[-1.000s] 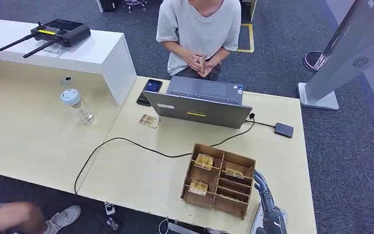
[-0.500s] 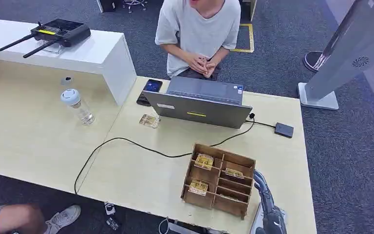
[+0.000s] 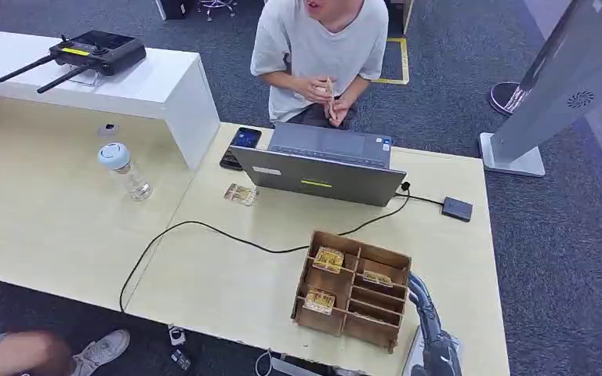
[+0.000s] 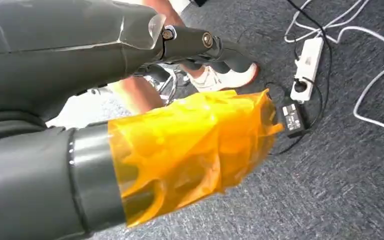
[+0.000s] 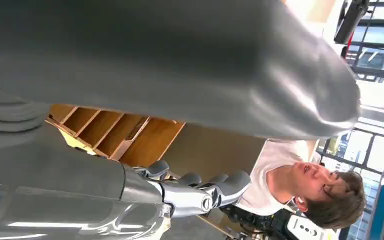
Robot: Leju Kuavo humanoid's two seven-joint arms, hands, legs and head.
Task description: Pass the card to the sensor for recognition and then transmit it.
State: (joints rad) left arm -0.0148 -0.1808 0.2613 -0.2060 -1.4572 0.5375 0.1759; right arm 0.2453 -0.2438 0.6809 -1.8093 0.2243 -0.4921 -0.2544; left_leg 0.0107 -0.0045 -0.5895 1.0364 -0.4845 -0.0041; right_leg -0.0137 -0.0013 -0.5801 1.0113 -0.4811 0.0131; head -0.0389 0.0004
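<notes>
Grey carpet room, light wood table running across the head view, a white raised counter sitting at its far left with a black antenna controller on top. A wooden divided box is sitting near the table's near right edge, holding cards: one card in the far-left compartment, one in the near-left compartment, one in a right-hand slot. Another card is lying loose on the table, just left of the open grey laptop. A small black sensor is sitting to the right of the laptop, cabled to it. A phone is lying at the laptop's far left; a clear bottle is standing upright further left. A person in a white shirt is sitting beyond the table, hands together, possibly pinching a card, too small to tell. The right hand is reaching up just beside the box's right wall, fingers spread and gripping nothing. The left hand is hanging over the carpet, thumb wrapped in orange film, fingers extended and carrying nothing.
</notes>
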